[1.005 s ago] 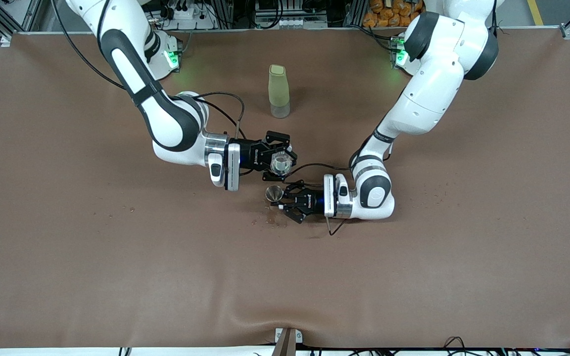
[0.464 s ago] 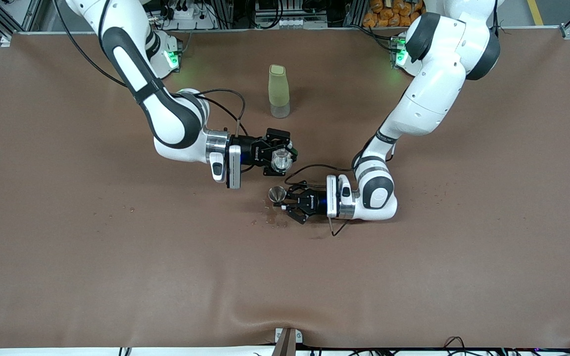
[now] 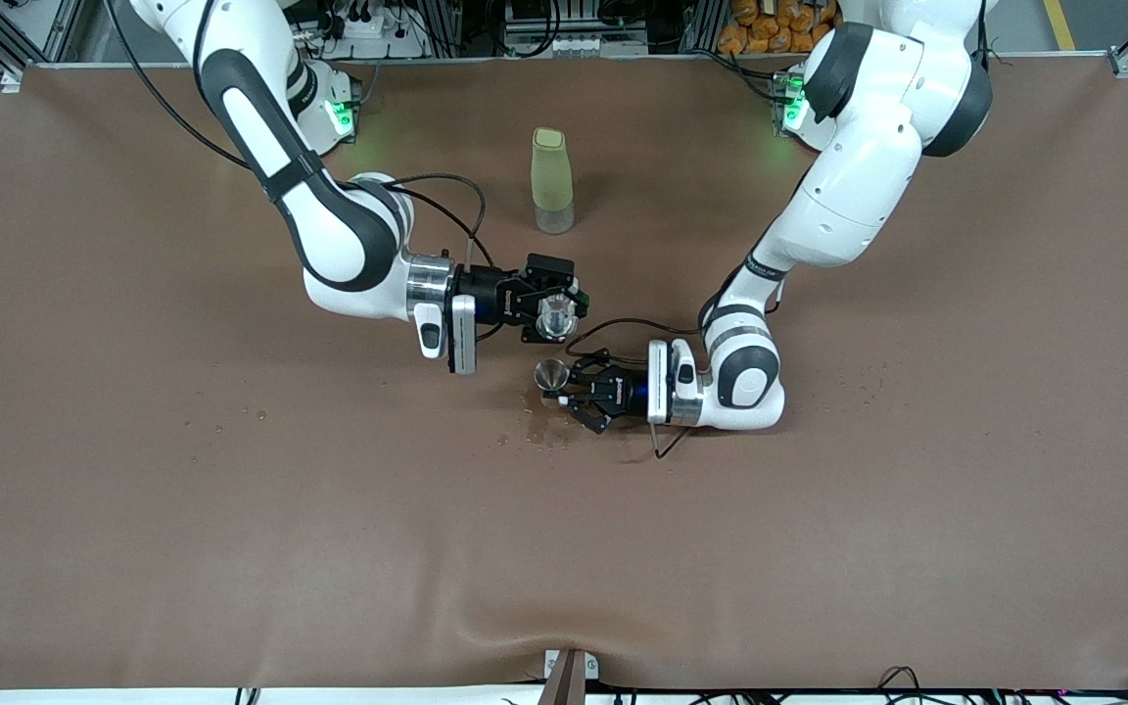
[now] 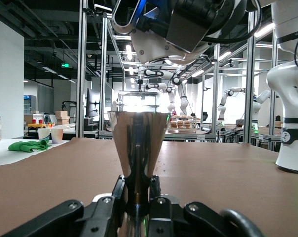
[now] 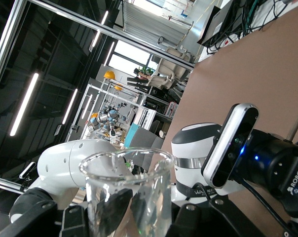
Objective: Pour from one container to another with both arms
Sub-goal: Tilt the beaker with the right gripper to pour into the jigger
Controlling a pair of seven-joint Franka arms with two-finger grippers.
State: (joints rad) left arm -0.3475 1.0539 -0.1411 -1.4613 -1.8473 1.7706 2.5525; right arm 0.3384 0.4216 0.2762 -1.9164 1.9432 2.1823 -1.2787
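R gripper (image 3: 552, 315) comes in from the right arm's end of the table, fingers clamped on the small glass cup (image 3: 554, 314), held in the air over the brown table (image 3: 231, 509) near its middle. In R wrist view the cup (image 5: 127, 190) is already tipped well over to the side; can't tell if there's liquid in it

L gripper (image 3: 569, 387) comes in low from the left arm's end, fingers closed on the waist of the steel jigger (image 3: 551, 374), mouth up. L wrist view shows the jigger (image 4: 138, 158) standing straight with the other arm's wrist showing over it

Key relation: cup sits just beside the jigger and higher, toward the robot bases from it, rims not yet lined up. Likely next: R arm brings the cup over the jigger mouth and tips further toward it, L arm holds steady. Wet spots on the table (image 3: 544, 436) by the jigger, so spill risk is real

Tall green-topped bottle (image 3: 551, 181) stands well apart, nearer the bases, not involved
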